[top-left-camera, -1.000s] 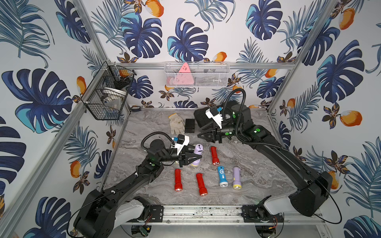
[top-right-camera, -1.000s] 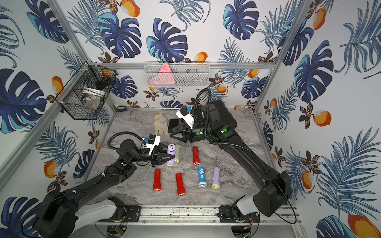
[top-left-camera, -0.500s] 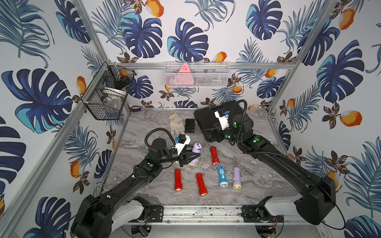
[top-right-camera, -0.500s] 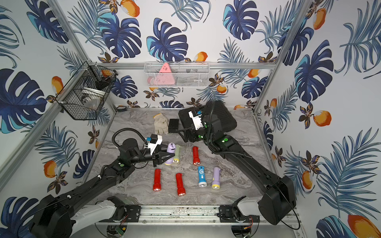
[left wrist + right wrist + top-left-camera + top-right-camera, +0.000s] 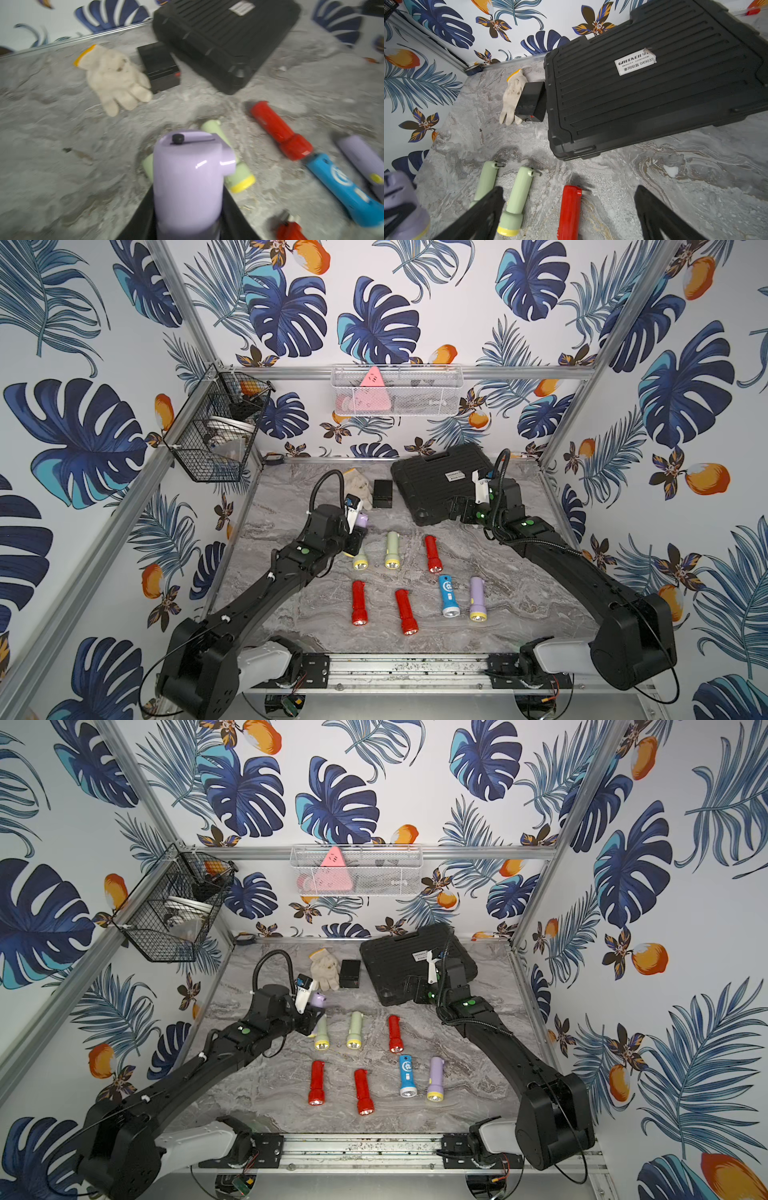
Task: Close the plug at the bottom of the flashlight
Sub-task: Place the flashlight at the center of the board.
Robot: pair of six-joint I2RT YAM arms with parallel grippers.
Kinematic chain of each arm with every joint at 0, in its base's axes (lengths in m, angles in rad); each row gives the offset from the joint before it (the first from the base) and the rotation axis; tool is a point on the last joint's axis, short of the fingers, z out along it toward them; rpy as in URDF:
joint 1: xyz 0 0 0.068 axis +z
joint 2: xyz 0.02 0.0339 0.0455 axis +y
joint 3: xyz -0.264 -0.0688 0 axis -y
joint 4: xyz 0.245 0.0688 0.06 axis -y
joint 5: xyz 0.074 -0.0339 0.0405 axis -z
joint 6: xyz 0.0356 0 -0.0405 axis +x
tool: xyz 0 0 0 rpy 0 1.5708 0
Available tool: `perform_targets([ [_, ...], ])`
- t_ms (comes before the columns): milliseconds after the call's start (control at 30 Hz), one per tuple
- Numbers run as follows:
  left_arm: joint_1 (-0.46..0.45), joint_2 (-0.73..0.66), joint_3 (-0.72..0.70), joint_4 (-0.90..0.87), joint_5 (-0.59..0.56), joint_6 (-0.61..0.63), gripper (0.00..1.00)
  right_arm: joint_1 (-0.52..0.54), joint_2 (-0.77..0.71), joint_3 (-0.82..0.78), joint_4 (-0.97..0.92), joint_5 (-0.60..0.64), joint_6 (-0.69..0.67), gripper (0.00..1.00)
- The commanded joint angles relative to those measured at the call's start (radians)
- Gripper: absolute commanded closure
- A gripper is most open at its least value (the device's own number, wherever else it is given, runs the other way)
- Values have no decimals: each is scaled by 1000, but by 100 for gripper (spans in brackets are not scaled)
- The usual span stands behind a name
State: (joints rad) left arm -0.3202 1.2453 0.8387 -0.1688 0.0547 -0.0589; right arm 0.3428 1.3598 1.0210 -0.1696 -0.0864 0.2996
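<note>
The lilac flashlight [image 5: 187, 176] sits clamped in my left gripper [image 5: 189, 190]. Both black fingers [image 5: 143, 216] press against its sides, so the jaws stand narrow around the barrel. It is lifted off the marble table [image 5: 511, 614], above the leftmost pale green flashlight [image 5: 360, 561] at the left end of the back row, with its tail end pointing away from the wrist. On that tail face I see a small black nub [image 5: 177, 138] beside a thin seam. The view is blurred, and I cannot tell whether the plug is seated. My right gripper [image 5: 569, 190] is spread wide and holds nothing. In both top views it hangs over the near edge of the black case [image 5: 432, 485], well apart from the held flashlight. On the table in front of it lie a second green flashlight [image 5: 519, 199] and a red flashlight [image 5: 569, 212].
</note>
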Motion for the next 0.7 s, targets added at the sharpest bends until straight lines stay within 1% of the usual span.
perform_targets([
  [0, 57, 93, 98, -129, -73, -77, 100, -2, 2, 15, -21, 13, 9, 0],
  [133, 93, 227, 222, -207, -131, -88, 100, -3, -5, 14, -33, 2, 12, 0],
  [267, 111, 319, 272, -249, -186, -59, 100, -4, -7, 12, -37, 9, 7, 0],
  [333, 128, 340, 268, -250, -172, -69, 100, -4, -4, 14, -38, 11, 5, 0],
  [467, 175, 373, 237, -233, -105, -96, 100, -4, 11, 19, -40, -3, 5, 0],
  [667, 193, 483, 253, -276, -61, -84, 100, -4, 44, 28, -50, -1, 4, 0],
])
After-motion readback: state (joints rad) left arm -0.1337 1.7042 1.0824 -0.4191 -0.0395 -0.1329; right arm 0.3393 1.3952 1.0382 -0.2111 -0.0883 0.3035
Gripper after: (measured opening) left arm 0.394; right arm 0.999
